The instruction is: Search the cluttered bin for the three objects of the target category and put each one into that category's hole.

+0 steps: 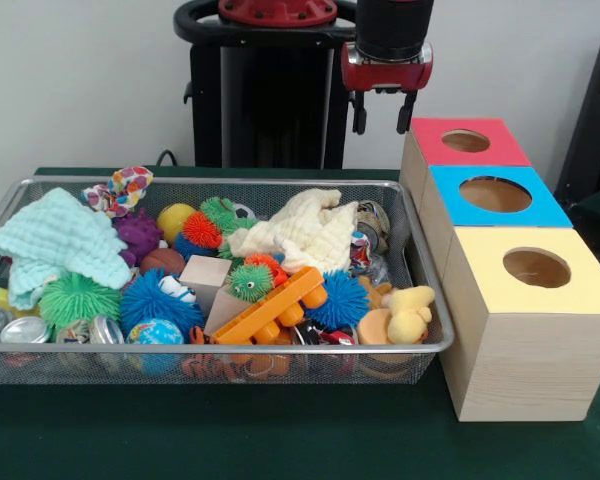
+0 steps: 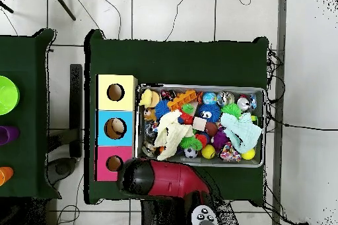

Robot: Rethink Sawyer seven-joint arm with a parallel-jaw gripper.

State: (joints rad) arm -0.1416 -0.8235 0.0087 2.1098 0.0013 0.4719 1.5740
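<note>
A wide, shallow basket of silver wire mesh with a rounded metal rim [image 1: 220, 350] sits on a dark green table [image 1: 230, 440], crammed with toys. In the front view, the red and black arm comes down from the top and its gripper [image 1: 383, 125] hangs in the air above the basket's far right corner, next to a pale wooden box with a red top [image 1: 435, 135]. Its 2 short black fingers [image 1: 360, 112] stand wide open, with nothing between them.

1 small ruffled fabric piece, white with red, blue, yellow and green print [image 1: 121, 189], rests on the basket's far rim toward the left, just beside a large mint-green waffle cloth [image 1: 58, 243] draped over the left end. A large cream waffle cloth [image 1: 300, 232] lies crumpled near the middle. No other ruffled pieces can be made out for certain among the clutter. Spiky rubber balls in blue [image 1: 156, 300], green [image 1: 76, 297] and purple [image 1: 138, 235], an orange plastic block [image 1: 270, 308] and a yellow duck [image 1: 408, 310] fill the rest.

3 boxes stand in a row touching the basket's right side: red farthest, a blue-topped one [image 1: 535, 212] in the middle, and nearest the camera the yellow-topped pale wooden box, whose round dark hole [image 1: 536, 267] is open and unobstructed
</note>
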